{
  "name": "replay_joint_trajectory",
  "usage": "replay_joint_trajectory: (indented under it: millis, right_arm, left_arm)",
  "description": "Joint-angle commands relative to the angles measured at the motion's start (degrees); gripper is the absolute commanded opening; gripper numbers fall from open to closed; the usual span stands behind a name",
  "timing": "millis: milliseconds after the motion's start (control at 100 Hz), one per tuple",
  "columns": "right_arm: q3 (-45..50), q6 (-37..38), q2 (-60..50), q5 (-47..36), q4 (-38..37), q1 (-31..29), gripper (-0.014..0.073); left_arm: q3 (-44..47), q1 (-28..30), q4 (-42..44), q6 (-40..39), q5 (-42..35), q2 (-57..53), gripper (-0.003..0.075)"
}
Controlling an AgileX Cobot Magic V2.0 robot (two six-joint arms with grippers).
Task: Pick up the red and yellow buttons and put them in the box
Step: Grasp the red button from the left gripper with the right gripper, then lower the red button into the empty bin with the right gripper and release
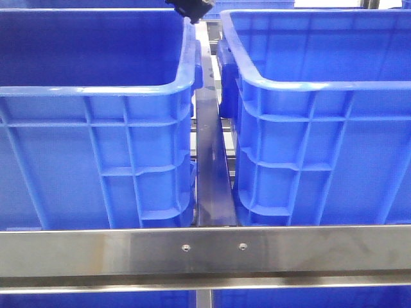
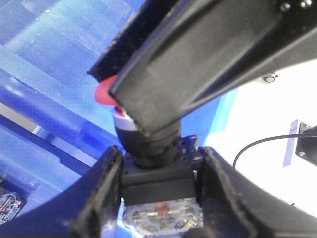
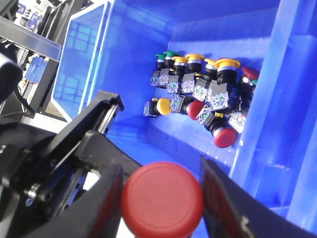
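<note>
A red button (image 3: 162, 198), a red cap on a black switch body (image 2: 156, 181), is held between both grippers. My left gripper (image 2: 158, 161) is shut on the black body. My right gripper (image 3: 161, 173) has its fingers closed against the red cap; one right finger (image 2: 198, 54) crosses the left wrist view and hides most of the cap (image 2: 105, 91). Below lies the inside of a blue box (image 3: 148, 134) holding a pile of buttons (image 3: 203, 94) with yellow, red and green caps, one red button (image 3: 164, 105) nearest. In the front view only a dark gripper part (image 1: 189, 8) shows.
Two blue crates stand side by side, the left crate (image 1: 96, 90) and the right crate (image 1: 308, 86), with a narrow dark gap (image 1: 210, 167) between them. A steel rail (image 1: 205, 250) runs across the front. A cable (image 2: 257, 144) lies on a white surface.
</note>
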Motion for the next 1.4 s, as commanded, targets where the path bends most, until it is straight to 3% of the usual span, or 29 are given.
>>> replay_joint_trajectory:
  millis: [0, 110, 230, 300, 530, 650, 860, 1100, 1390]
  right_arm:
    - [-2.0, -0.7, -1.8, -0.1, 3.5, 0.1, 0.0216]
    - [-2.0, -0.7, -1.8, -0.1, 3.5, 0.1, 0.0216]
    - [-2.0, -0.7, -1.8, -0.1, 3.5, 0.1, 0.0216]
    - [-2.0, -0.7, -1.8, -0.3, 3.5, 0.1, 0.0216]
    - [-3.7, -4.7, -1.9, -2.3, 2.4, -2.4, 0.0216]
    - [-6.0, -7.5, -1.9, -4.3, -2.5, -6.2, 0.0216]
    - [-6.0, -16.1, -0.9, -16.1, -10.1, -9.7, 0.0216]
    - [-6.0, -26.8, 5.1, -29.9, -10.7, -9.7, 0.0216]
    - [-6.0, -29.2, 14.1, -46.3, -10.7, -9.7, 0.0216]
  left_arm:
    - [-1.7, -0.3, -3.6, 0.2, -1.2, -2.4, 0.0144]
    - [-1.7, -0.3, -3.6, 0.2, -1.2, -2.4, 0.0316]
    - [-1.7, -0.3, -3.6, 0.2, -1.4, -2.4, 0.0562]
    - [-1.7, -0.3, -3.6, 0.2, -1.5, -2.4, 0.0622]
    - [-1.9, -0.3, -3.6, 0.2, -1.1, -2.4, 0.062]
    - [-1.9, -0.3, -3.6, 0.2, -1.1, -2.4, 0.062]
    - [-1.9, -0.3, -3.6, 0.2, -1.1, -2.4, 0.062]
    - [-1.9, -0.3, -3.6, 0.2, -1.1, -2.4, 0.062]
    - [-1.9, -0.3, -3.6, 0.2, -1.2, -2.4, 0.062]
